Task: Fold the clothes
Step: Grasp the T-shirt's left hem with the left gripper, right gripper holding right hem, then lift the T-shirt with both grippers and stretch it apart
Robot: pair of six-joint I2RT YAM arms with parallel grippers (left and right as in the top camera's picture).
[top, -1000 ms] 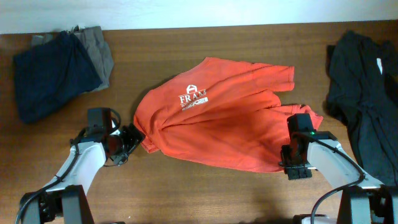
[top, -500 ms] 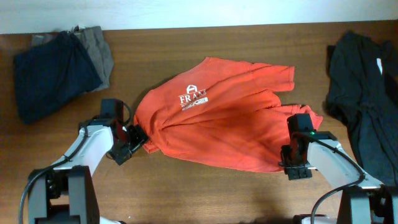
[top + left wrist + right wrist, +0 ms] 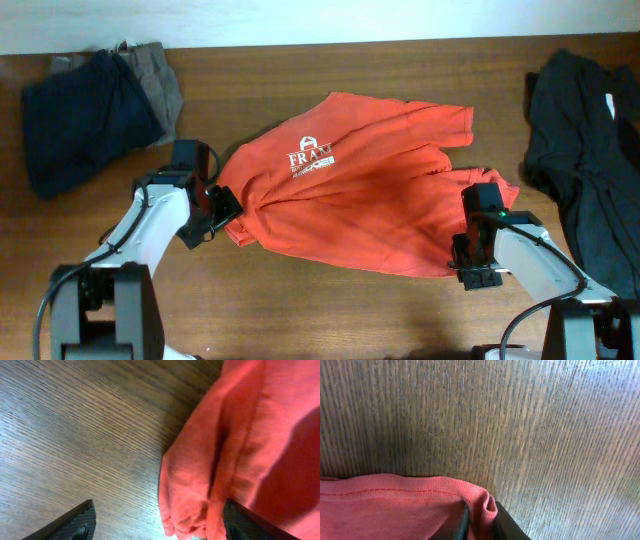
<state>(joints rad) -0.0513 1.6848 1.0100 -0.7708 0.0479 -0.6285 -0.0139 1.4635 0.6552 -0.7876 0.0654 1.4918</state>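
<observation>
T-shirt (image 3: 360,200): orange-red, white lettering facing up, spread and rumpled mid-table (image 3: 330,310)
Left gripper (image 3: 222,205): fingers wide apart at the shirt's left edge (a bunched fold lies between them)
Right gripper (image 3: 480,522): clamped on the hem at the shirt's lower right corner
Other clothes: navy garment (image 3: 85,120) partly over grey garment (image 3: 160,85), far left; black garment (image 3: 585,150), far right

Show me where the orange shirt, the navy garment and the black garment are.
orange shirt (image 3: 380,210): overhead view, middle of its body.
navy garment (image 3: 80,120): overhead view, its middle.
black garment (image 3: 585,150): overhead view, its middle.
</observation>
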